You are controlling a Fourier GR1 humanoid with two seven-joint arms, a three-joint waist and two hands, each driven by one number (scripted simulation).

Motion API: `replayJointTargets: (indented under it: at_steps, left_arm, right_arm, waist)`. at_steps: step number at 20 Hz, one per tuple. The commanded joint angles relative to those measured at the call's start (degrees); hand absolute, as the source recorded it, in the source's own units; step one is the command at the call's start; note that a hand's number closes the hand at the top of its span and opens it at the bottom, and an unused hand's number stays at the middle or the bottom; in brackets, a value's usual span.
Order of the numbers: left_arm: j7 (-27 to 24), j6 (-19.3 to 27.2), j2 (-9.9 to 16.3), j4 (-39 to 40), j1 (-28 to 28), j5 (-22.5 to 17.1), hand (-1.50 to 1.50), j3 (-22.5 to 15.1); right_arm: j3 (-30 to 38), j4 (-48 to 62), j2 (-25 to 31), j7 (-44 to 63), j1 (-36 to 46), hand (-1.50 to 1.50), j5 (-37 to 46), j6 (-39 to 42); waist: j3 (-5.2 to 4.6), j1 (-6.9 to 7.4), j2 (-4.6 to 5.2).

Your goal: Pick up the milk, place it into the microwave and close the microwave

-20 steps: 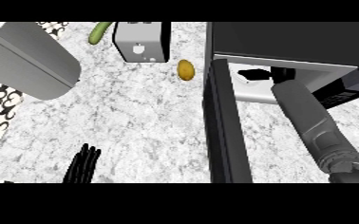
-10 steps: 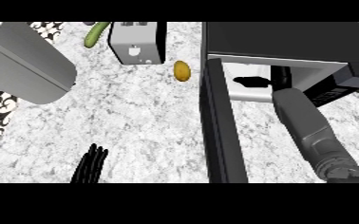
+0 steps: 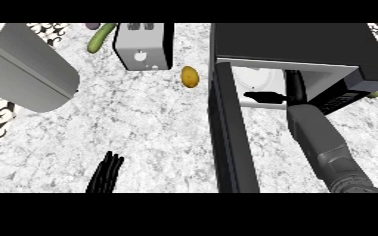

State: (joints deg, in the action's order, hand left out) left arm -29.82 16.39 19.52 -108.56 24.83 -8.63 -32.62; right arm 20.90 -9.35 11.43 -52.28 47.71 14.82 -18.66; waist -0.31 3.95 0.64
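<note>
Found the right hand (image 3: 264, 97) inside the open microwave (image 3: 295, 42) but could not tell whether it was open or closed, nor make out the milk, perhaps hidden behind it. Saw the left hand (image 3: 105, 172) resting at the lower edge, fingers (image 3: 111, 162) straight, holding nothing, with the door (image 3: 230, 130) standing off to their right. Judged milk light, smooth and slightly squashy, so best taken around the middle and kept upright.

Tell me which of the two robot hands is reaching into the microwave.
The right robot hand: it reaches through the open door into the microwave. The left robot hand rests open at the view's lower left, over the counter.
</note>
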Motion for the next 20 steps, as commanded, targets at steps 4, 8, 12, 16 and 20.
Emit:
replayJointTargets:
  at_steps: [4,8,12,16,20]
  left_arm:
    - [3.6,1.2,-2.2,1.0,-3.4,1.1,-1.50,-0.6]
    - [5.6,1.9,-2.9,0.9,-5.3,2.6,-1.50,-1.3]
    - [5.4,2.0,-3.4,1.0,-3.6,2.9,-1.50,-2.7]
    - [7.3,-0.1,-2.6,-1.4,-5.2,0.0,-1.50,-1.0]
    - [11.3,-3.2,-1.0,-0.5,-7.9,1.3,1.50,-3.7]
  right_arm:
    - [1.1,1.2,-1.1,-7.0,-9.3,-1.50,-2.1,10.1]
    - [1.0,0.6,1.6,-7.9,-11.8,-1.50,-2.5,16.6]
    - [0.4,-0.8,-0.1,-10.3,-15.9,-1.50,-2.8,18.9]
    - [1.7,-3.0,-0.3,-14.3,-21.5,-1.50,-5.8,28.6]
    - [1.1,-6.6,-0.3,-14.4,-24.6,-1.50,-7.3,34.5]
  waist:
    - [0.48,-2.91,0.09]
    - [0.45,-3.42,-0.10]
    - [0.39,-3.93,-0.49]
    - [0.37,-4.88,-0.75]
    - [0.34,-5.18,-0.88]
